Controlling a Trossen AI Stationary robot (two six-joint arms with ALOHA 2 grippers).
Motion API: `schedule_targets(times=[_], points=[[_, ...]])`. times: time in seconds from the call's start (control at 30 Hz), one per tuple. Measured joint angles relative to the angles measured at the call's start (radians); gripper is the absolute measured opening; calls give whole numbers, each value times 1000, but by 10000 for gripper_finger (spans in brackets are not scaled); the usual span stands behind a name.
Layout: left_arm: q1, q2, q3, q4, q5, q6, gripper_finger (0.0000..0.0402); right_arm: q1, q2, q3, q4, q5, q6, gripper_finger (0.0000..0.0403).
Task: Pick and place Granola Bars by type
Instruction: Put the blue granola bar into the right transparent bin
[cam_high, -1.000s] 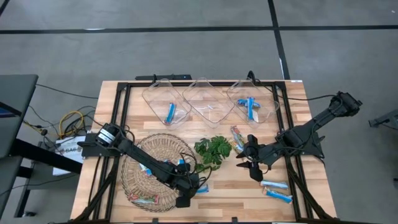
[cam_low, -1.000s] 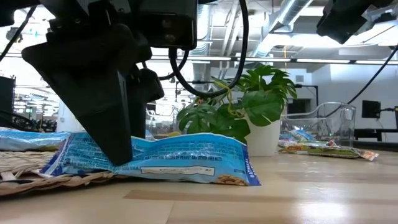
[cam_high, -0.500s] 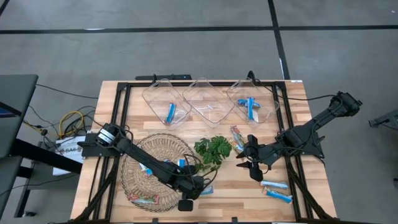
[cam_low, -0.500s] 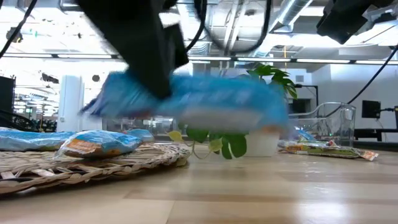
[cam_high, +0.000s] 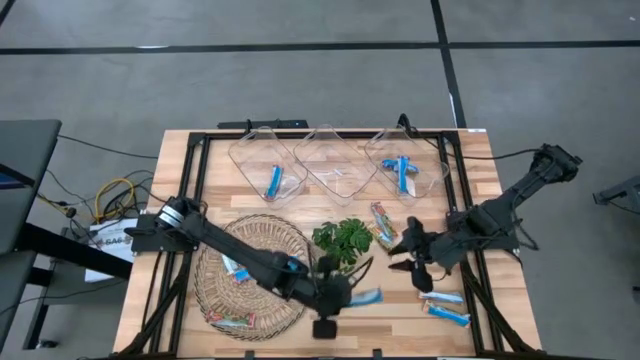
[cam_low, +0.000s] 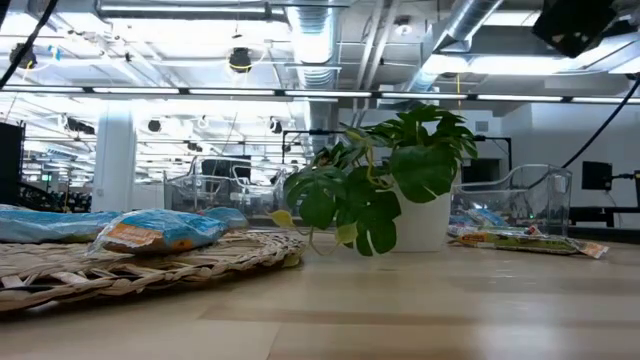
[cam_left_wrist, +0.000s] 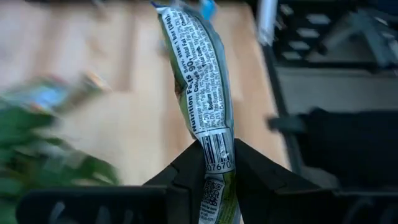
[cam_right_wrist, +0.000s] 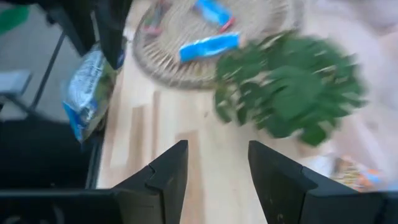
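Note:
My left gripper (cam_high: 338, 295) is shut on a blue and white granola bar (cam_high: 366, 297) near the table's front, right of the woven basket (cam_high: 215, 285) and in front of the leafy plant (cam_high: 345, 243). My right gripper (cam_high: 415, 262) is open and empty, right of the plant; its wrist view (cam_right_wrist: 214, 168) shows nothing between the fingers. More blue bars lie in the basket (cam_high: 232, 268), in the left clear container (cam_high: 275, 180) and in the right one (cam_high: 402, 170). Two blue bars (cam_high: 440, 297) lie flat on the table at the front right. Multicoloured bars (cam_high: 382, 222) lie beside the plant. My left gripper pinches one end of the bar (cam_left_wrist: 216, 163) between its two fingers; the barcode side of the wrapper shows there. The bar sticks out beyond the fingertips toward the table's right edge (cam_left_wrist: 205, 74). It is lifted clear of table and basket; the low view shows nothing of it.
Three clear containers stand in a row at the far edge; the middle one (cam_high: 335, 168) holds no bar that I can see. A black frame (cam_high: 200, 150) runs round the tabletop. Bare wood lies between basket and right gripper (cam_high: 385, 320).
My left gripper has lifted the blue bar, which lay with one end on the basket's rim and the rest on the table, and has carried it up and toward the table's right edge. The bar has left the low view.

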Motion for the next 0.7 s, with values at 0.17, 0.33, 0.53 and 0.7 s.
schedule_targets(times=[0.17,0.33,0.53,0.7], points=[[77,-20,67,-68,-55,75,68,57,-109,0,-72,220,69,159],[190,-53,72,-60,4,118,68,97,-180,0,-79,435,111,159],[333,-60,72,-1,119,153,68,71,-211,0,-60,588,125,159],[436,-62,72,65,182,174,68,7,-240,0,-48,647,125,159]])
